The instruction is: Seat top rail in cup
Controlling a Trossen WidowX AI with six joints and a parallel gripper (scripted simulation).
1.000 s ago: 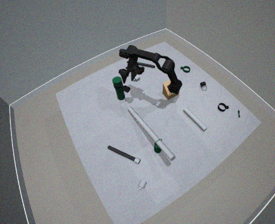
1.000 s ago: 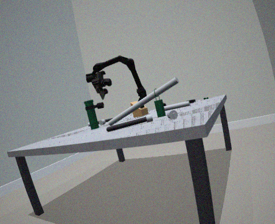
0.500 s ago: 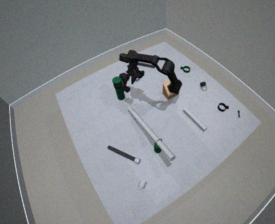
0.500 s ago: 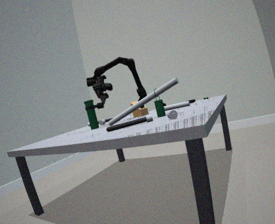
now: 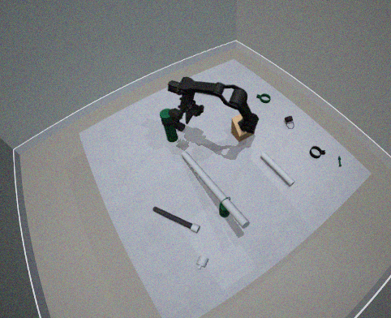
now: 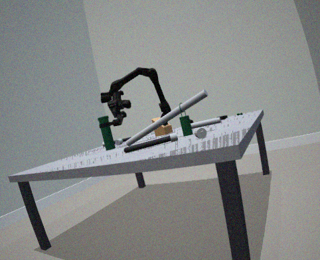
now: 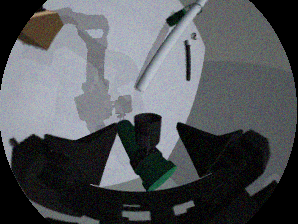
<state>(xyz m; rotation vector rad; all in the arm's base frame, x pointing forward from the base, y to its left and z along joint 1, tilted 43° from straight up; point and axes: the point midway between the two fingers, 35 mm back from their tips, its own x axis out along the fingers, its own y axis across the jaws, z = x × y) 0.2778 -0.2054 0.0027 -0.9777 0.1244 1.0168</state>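
Observation:
The rail slants through the wire loop on the short green post. Its near end lies low, at or close to the table, short of the big green post and outside the cup. The black band sits high on that post, below the green cap. The dark cup hangs from it toward the rail. My gripper is open, fingertips around or just above the cup; contact is unclear.
A wooden block stands by the arm base. A white tube, a dark rod, a small white part, a green clamp and a black clamp lie around the table.

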